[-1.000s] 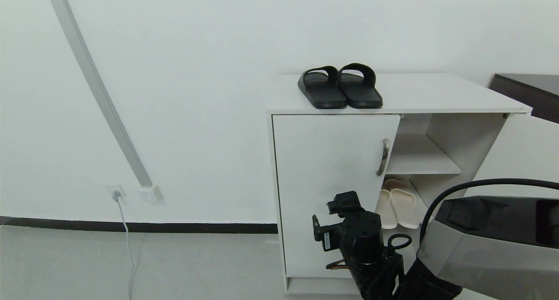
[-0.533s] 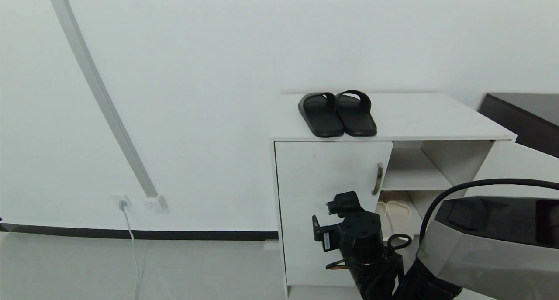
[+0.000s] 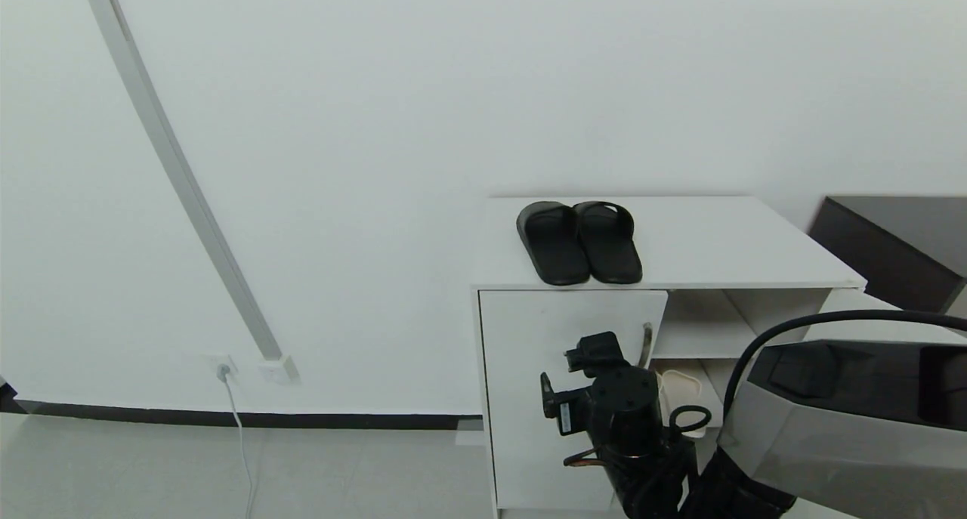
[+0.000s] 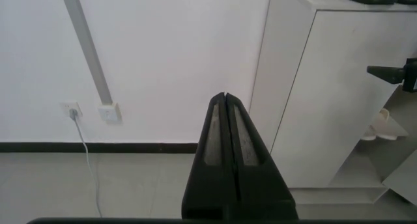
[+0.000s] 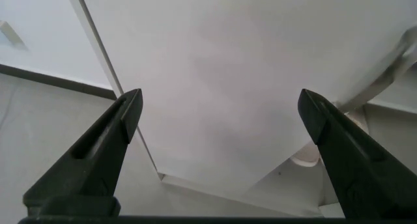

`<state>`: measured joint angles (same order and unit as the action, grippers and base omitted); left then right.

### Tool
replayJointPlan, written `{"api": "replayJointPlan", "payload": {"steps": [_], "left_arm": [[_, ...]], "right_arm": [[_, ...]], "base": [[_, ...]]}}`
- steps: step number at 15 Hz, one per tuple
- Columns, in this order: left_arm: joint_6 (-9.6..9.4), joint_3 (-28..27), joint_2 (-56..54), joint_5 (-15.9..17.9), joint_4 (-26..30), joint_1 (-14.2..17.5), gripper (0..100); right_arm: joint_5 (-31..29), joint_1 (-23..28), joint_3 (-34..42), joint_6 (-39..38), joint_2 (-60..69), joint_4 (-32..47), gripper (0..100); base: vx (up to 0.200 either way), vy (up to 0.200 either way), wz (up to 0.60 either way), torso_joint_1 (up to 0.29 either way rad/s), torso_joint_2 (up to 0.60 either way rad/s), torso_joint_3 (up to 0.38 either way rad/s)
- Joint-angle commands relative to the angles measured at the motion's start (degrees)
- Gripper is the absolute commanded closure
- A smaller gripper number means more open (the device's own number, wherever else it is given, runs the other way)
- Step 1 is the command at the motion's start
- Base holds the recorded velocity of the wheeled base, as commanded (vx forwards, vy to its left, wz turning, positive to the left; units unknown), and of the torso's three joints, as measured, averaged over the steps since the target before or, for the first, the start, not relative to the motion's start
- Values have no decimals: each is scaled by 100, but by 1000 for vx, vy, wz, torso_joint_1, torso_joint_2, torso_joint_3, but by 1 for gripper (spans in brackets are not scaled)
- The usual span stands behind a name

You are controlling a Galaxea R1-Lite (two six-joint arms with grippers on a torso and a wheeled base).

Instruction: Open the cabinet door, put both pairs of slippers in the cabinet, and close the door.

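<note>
Slippers in two pairs told how far the job had got. A white cabinet (image 3: 702, 239) stood against a plain wall. A black pair (image 3: 578, 241) lay side by side on its top, near the front edge, where an arm could probably reach them from the front. A pale pair (image 3: 687, 390) sat inside on the lower shelf, in the compartment on the robot's right. That compartment's door (image 3: 857, 301) was swung open to the right, so the shelves could be reached. The other door (image 3: 529, 383) was closed, its metal handle (image 3: 647, 341) at the edge next to the open side.

The right gripper (image 5: 221, 129) was low down in front of the closed door, facing it and apart from it. Its two fingers (image 5: 120, 123) were spread wide with nothing between them, a stance that would suit taking hold of a slipper. The left gripper (image 4: 225, 146) was off to the cabinet's left, above bare floor, with its fingers pressed together and nothing in them. It seemed to be parked out of the way.

Judging by this, the black pair had yet to go in, and the open door had yet to be shut.
</note>
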<state>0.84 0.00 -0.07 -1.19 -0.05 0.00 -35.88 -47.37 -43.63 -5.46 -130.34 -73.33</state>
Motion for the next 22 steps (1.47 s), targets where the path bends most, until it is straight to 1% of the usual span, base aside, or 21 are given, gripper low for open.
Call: {"api": "replayJointPlan", "payload": {"steps": [1, 6, 12, 14, 16, 17, 18, 19, 20, 21, 22], "left_arm": [[4, 0, 7, -4, -4, 0, 100], [4, 0, 7, 5, -4, 0, 100], [-14, 0, 7, -4, -4, 0, 100], [-14, 0, 7, -4, -4, 0, 100], [-14, 0, 7, 5, -4, 0, 100], [-14, 0, 7, 5, -4, 0, 100], [-14, 0, 7, 5, 5, 0, 100], [-5, 0, 7, 5, -4, 0, 100], [-14, 0, 7, 5, -4, 0, 100], [-14, 0, 7, -4, -4, 0, 100], [-14, 0, 7, -4, -4, 0, 100]], "right_arm": [[2, 0, 4, 1, -9, -6, 0], [-16, 0, -5, 45, 18, -68, 0], [37, 79, 12, 89, 149, -68, 0], [46, 88, -23, 98, 237, -94, 0], [63, 88, -84, 370, 457, -33, 0], [63, 79, -242, 362, 563, 205, 0], [63, 88, -612, 256, 800, 969, 0], [63, 97, -919, -25, 1090, 1866, 0], [63, 105, -1157, -315, 1301, 2525, 0], [11, 97, -1631, -1053, 1688, 3931, 0], [-104, 88, -1948, -1423, 1819, 4643, 0]], "base": [[0, 0, 0, 242, -579, -325], [0, 0, 0, 252, -576, -320], [0, 0, 0, 178, -394, -214], [0, 0, 0, 31, -67, -31], [0, 0, 0, 0, 0, 0], [0, 0, 0, 0, 0, 0], [0, 0, 0, 0, 0, 0], [0, 0, 0, 0, 0, 0], [0, 0, 0, 0, 0, 0], [0, 0, 0, 0, 0, 0], [0, 0, 0, 0, 0, 0]]}}
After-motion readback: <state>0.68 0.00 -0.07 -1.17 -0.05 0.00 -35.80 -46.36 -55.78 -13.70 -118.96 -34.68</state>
